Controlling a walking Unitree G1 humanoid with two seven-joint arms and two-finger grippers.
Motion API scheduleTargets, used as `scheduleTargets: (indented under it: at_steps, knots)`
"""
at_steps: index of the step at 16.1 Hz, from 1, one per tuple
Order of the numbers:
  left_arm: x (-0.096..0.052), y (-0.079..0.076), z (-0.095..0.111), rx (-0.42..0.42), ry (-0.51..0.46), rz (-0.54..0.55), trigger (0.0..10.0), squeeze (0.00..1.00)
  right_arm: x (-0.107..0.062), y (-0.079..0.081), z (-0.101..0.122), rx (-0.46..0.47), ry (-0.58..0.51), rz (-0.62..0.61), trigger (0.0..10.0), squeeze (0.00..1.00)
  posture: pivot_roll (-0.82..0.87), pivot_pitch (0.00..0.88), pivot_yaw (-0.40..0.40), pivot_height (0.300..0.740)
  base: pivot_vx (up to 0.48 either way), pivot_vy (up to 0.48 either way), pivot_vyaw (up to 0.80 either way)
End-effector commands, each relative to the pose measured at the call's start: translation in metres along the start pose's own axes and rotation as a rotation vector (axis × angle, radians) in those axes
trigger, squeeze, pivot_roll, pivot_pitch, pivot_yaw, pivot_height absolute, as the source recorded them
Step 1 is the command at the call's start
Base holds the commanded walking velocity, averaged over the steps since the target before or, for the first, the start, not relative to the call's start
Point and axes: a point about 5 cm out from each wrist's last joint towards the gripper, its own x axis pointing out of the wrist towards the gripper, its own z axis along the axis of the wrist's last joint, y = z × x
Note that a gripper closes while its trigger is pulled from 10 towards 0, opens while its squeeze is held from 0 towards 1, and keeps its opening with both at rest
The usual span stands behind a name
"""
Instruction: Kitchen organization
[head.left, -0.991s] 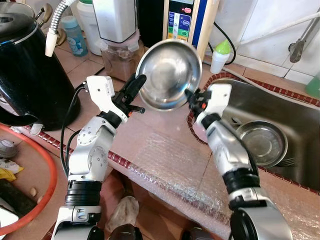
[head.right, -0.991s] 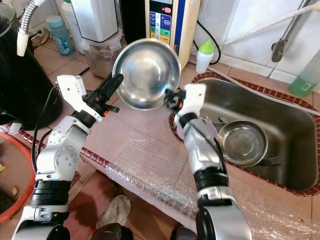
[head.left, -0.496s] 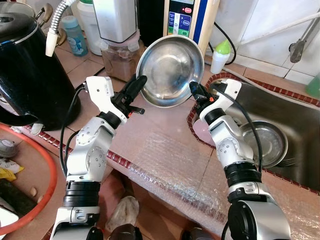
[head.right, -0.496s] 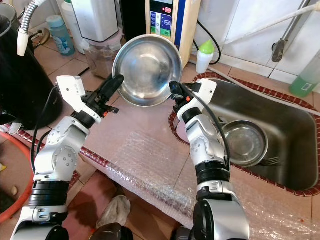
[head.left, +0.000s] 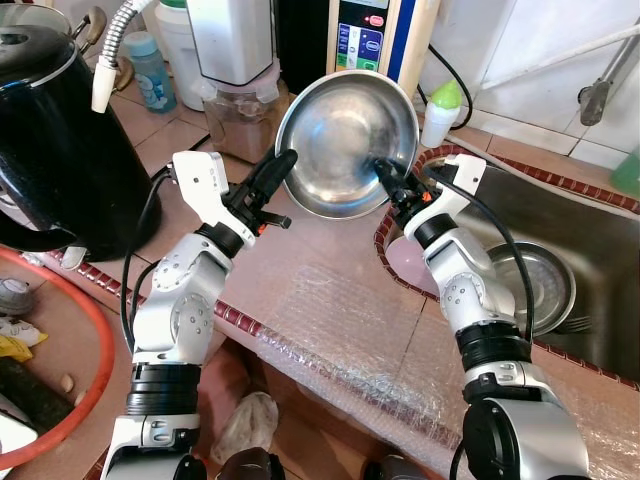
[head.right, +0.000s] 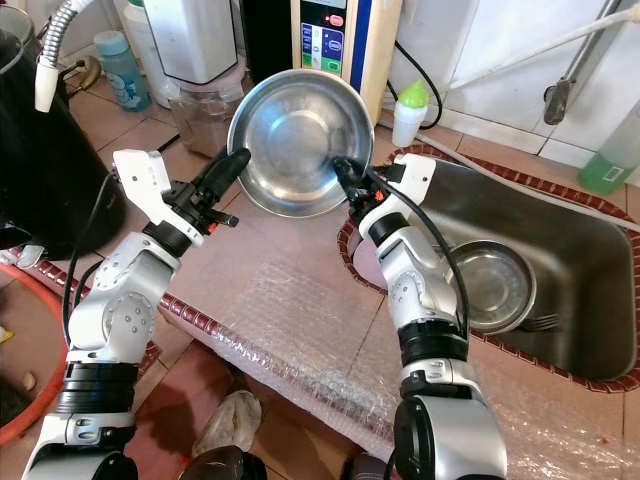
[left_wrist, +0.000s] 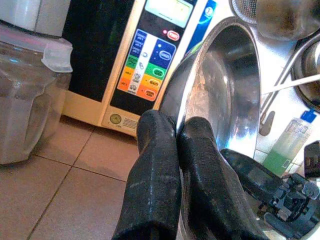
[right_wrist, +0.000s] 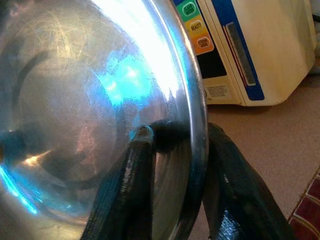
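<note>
A steel bowl (head.left: 345, 140) is held up above the counter, tilted on edge with its hollow facing me. My left gripper (head.left: 282, 160) is shut on the bowl's left rim; in the left wrist view its fingers (left_wrist: 157, 145) pinch the rim of the bowl (left_wrist: 225, 95) together. My right gripper (head.left: 385, 175) is open around the lower right rim. In the right wrist view one finger (right_wrist: 132, 165) lies inside the bowl (right_wrist: 75, 75) and the other outside, open astride the rim.
A sink (head.left: 600, 240) at the right holds a second steel bowl (head.left: 530, 285). A black kettle (head.left: 60, 140) stands at the left. A blender jar (head.left: 235, 110), a water machine (head.left: 365, 30) and a green-capped bottle (head.left: 440, 110) line the back. Bubble wrap (head.left: 340, 320) covers the counter's front.
The bowl has shifted a little to the right. My right wrist has turned and its fingers now reach up over the rim. The left gripper has kept its hold.
</note>
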Motion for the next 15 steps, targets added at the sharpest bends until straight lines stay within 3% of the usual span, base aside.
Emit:
scheduleTargets:
  at_steps: [1,13,14,15]
  knots:
    - [0.001,-0.0091,0.0057,0.0,-0.024,-0.062,0.0,0.0,0.0035,-0.0003,0.004,-0.002,-0.001,-0.004,0.0,0.0,0.03,0.024,-0.007,0.74,0.0,0.0,0.0]
    - [0.0026,-0.0105,0.001,-0.001,0.01,-0.073,0.0,0.0,-0.001,-0.0083,0.0051,0.009,-0.022,-0.062,0.0,0.0,0.02,0.024,-0.004,0.74,0.0,0.0,0.0]
    - [0.0024,-0.0115,-0.0004,-0.001,0.022,-0.086,1.8,0.04,-0.0004,-0.0081,0.0059,0.009,-0.024,-0.062,0.0,0.0,0.02,0.024,-0.004,0.74,0.0,0.0,0.0]
    - [0.0021,-0.0125,-0.0022,0.005,0.036,-0.096,10.0,1.0,0.0,-0.0083,0.0071,0.01,-0.027,-0.066,0.0,0.0,0.02,0.023,-0.003,0.74,0.0,0.0,0.0]
